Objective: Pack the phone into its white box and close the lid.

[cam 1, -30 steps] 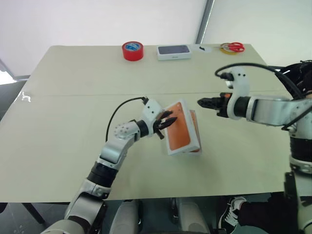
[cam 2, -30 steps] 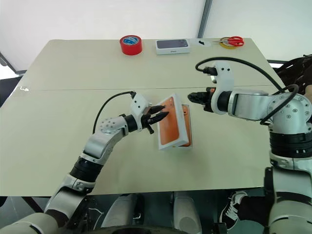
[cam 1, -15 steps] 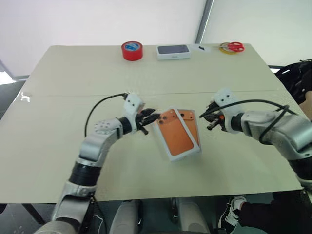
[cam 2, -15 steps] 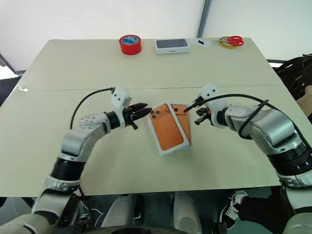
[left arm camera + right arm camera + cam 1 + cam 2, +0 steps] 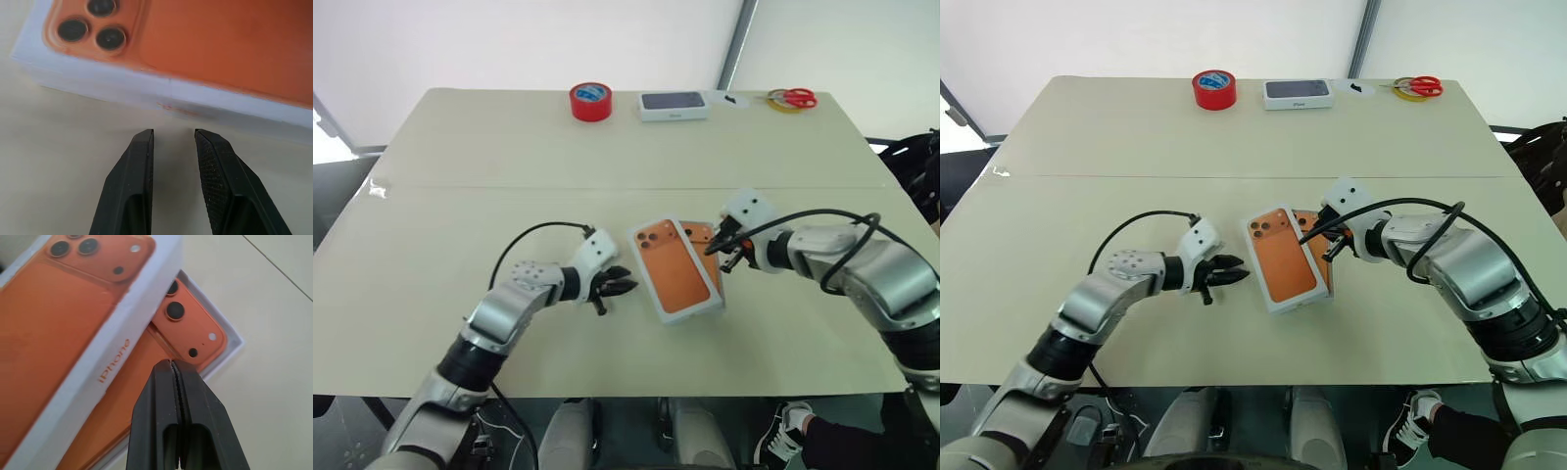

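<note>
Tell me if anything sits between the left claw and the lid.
Nothing visible does. The left claw faces the side wall of the lid across a strip of bare table. The lid lies askew over the white box.

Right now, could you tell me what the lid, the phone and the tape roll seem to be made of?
The lid looks like matte white cardboard with a printed orange top and crisp folded edges. The phone shows a smooth satin orange back, likely metal or glass, with glossy dark lenses. The tape roll looks like glossy red plastic tape.
</note>
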You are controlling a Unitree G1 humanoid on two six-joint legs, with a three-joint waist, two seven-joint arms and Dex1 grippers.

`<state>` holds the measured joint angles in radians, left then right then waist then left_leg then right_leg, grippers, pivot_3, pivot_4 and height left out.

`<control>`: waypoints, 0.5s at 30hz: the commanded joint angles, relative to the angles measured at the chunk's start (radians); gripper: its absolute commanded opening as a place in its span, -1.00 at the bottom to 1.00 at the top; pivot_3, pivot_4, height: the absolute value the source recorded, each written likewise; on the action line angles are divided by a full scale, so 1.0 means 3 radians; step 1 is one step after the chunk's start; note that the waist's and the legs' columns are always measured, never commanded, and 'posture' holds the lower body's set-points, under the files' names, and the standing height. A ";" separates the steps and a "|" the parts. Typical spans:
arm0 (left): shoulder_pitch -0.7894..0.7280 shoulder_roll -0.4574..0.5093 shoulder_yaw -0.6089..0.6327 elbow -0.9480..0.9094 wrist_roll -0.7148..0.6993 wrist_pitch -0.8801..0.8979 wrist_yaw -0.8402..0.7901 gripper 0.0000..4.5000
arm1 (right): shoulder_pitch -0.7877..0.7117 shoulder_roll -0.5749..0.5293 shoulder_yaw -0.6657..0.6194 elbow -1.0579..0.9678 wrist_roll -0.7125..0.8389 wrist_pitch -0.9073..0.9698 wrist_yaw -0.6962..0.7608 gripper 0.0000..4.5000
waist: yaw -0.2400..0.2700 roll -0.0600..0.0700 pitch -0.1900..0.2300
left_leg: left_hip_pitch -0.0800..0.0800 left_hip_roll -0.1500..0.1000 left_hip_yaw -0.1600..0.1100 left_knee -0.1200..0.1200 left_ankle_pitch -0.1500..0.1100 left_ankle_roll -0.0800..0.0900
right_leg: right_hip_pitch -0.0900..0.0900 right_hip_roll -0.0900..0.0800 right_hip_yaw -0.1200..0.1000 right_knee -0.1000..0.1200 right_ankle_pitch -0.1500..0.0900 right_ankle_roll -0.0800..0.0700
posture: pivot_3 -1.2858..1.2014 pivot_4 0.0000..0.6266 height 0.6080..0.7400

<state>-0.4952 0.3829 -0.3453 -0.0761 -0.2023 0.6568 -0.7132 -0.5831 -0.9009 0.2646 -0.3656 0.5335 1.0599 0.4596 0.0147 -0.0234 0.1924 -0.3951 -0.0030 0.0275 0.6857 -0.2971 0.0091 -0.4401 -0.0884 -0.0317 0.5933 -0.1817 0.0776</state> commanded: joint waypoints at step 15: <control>-0.0344 -0.0742 0.0174 0.0323 0.0037 -0.0184 0.0274 -0.38 | 0.0169 0.0077 -0.0116 -0.0231 -0.0382 0.0153 0.0216 -0.99 | -0.0005 0.0000 0.0000 | 0.0001 -0.0001 0.0000 0.0001 0.0000 0.0000 | 0.0000 -0.0001 0.0000 0.0003 0.0003 0.0004 | 0.03 -0.52 0.95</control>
<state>-0.5647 0.1944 -0.2810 0.0484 -0.1821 0.6392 -0.6267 -0.5230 -0.8919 0.2451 -0.3861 0.4107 1.1156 0.5003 0.0133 -0.0234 0.1924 -0.3947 -0.0033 0.0274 0.6860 -0.2970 0.0091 -0.4400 -0.0885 -0.0318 0.5943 -0.1809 0.0789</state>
